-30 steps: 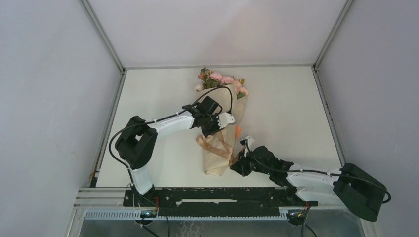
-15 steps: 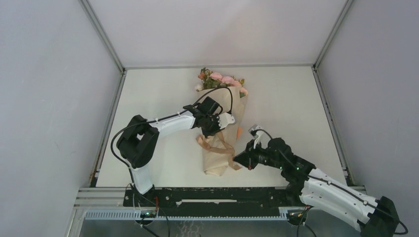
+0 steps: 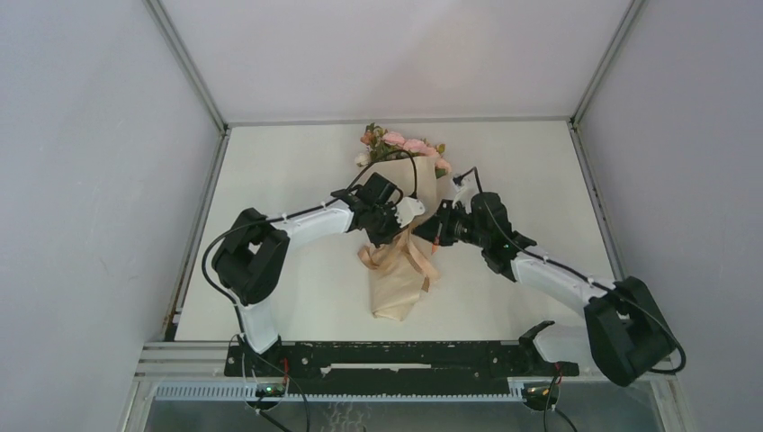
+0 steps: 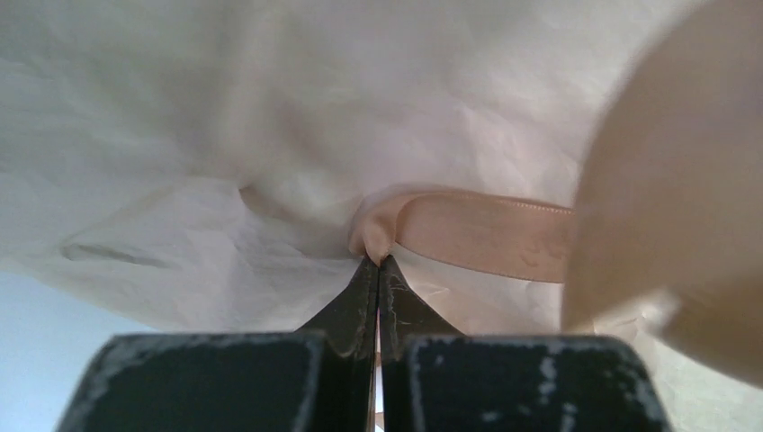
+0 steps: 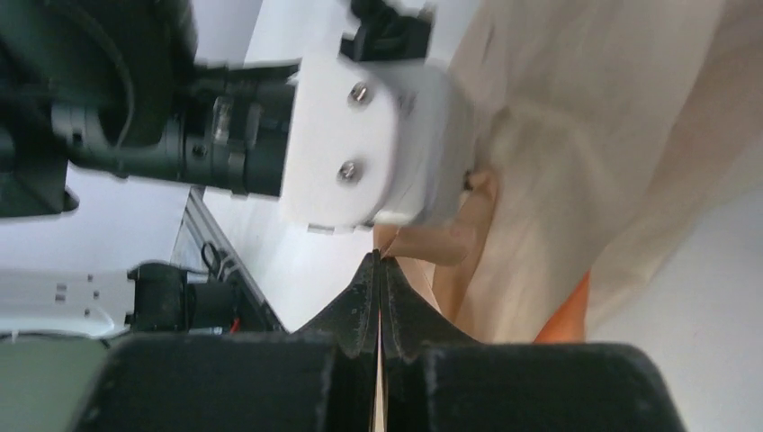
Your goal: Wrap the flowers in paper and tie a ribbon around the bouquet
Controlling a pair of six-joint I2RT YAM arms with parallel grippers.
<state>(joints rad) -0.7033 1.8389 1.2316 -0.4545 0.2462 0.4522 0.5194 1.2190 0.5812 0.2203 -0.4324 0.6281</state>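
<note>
The flowers [image 3: 402,144], pink blooms with green leaves, stick out of the far end of a cone of tan paper [image 3: 396,292] lying mid-table. The peach ribbon [image 3: 416,263] loops loosely across the cone's middle. My left gripper [image 3: 407,225] is over the cone's middle and shut on the ribbon [image 4: 486,232], a fold of it pinched at the tips [image 4: 379,258] against the paper [image 4: 270,108]. My right gripper [image 3: 435,230] is just right of it, also shut on the ribbon [image 5: 445,241], tips [image 5: 379,258] close under the left gripper's white body [image 5: 369,135].
An orange patch [image 3: 435,239] shows at the cone's right edge, beside my right gripper. White walls and metal frame posts [image 3: 184,63] close in the table on three sides. A black rail [image 3: 387,355] runs along the near edge.
My right arm has swung from the cone's near end up to its middle and its jaws have stayed shut on the ribbon. The left gripper has stayed put, still shut.
</note>
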